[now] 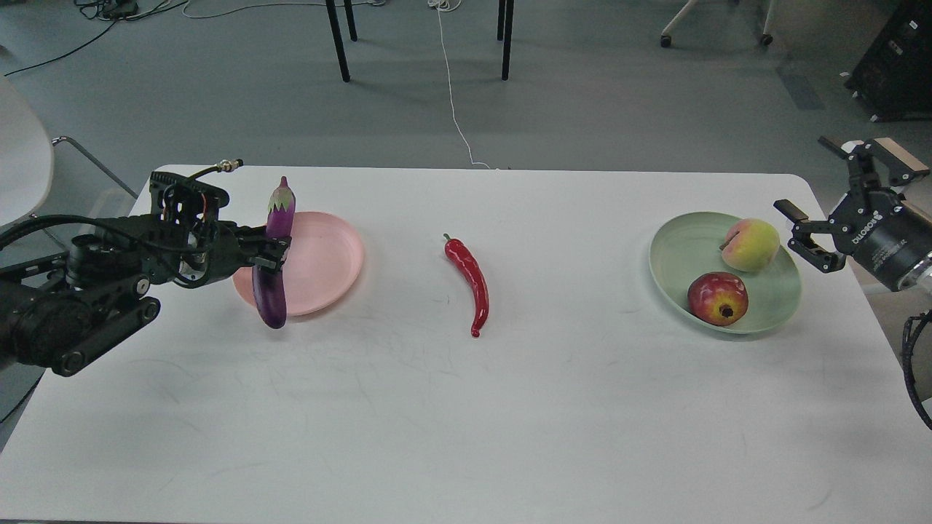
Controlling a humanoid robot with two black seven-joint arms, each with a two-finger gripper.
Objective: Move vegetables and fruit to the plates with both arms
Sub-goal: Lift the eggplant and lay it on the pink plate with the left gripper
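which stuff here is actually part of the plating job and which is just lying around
Part of the job: eggplant in the left gripper, chili pepper, peach, pomegranate, pink plate, green plate, right gripper.

Just lying about: white cable on the floor, chair legs, white chair.

The eggplant (274, 255) and the left pincer (271, 251) hide the left rim of the pink plate (328, 255), the right arm (892, 244) is cut by the right edge of the frame, the tabletop (466, 407) by the lower edge, and the white chair (22, 160) in the upper left is cut also.
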